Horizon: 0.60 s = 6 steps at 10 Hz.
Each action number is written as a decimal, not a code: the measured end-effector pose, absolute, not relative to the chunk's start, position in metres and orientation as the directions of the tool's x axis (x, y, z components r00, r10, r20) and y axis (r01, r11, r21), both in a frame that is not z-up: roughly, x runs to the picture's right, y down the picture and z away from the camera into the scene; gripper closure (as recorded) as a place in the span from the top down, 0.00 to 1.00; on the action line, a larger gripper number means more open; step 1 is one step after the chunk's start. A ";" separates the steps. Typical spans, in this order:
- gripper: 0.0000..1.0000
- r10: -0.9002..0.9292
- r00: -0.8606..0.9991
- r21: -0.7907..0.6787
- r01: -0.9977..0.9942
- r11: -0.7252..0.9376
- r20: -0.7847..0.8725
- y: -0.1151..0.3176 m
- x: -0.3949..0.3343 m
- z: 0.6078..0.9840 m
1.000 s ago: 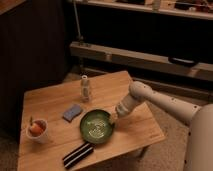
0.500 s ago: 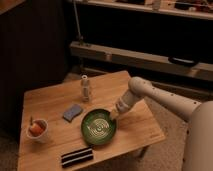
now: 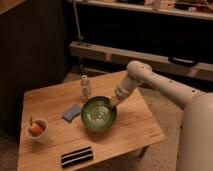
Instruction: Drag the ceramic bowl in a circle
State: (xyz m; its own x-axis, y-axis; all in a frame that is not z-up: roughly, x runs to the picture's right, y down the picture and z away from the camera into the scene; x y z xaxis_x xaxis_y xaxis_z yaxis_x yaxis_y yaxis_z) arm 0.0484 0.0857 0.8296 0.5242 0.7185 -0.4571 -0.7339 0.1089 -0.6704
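The ceramic bowl (image 3: pixel 99 113) is a wide, glossy dark green dish with pale swirl marks inside, held up above the middle of the wooden table (image 3: pixel 135 130). My gripper (image 3: pixel 114 102) reaches down from the right and is shut on the bowl's upper right rim. The white arm runs back from it toward the right edge of the camera view.
A small white cup with orange contents (image 3: pixel 36 129) stands at the table's left. A grey-blue sponge (image 3: pixel 72 112) lies just left of the bowl, a small pale bottle (image 3: pixel 85 87) stands behind it, and a black striped object (image 3: pixel 77 156) lies near the front edge.
The bowl has moved away from the front edge, toward the bottle, with my gripper moving along on its rim. The black striped object now lies clear of the bowl.
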 end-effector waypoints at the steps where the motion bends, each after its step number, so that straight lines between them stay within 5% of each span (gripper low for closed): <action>1: 0.00 0.717 0.522 -0.655 -0.746 0.119 -0.463 0.088 0.051 0.839; 6: 0.00 0.708 0.468 -0.549 -0.825 0.135 -0.529 0.113 0.087 0.899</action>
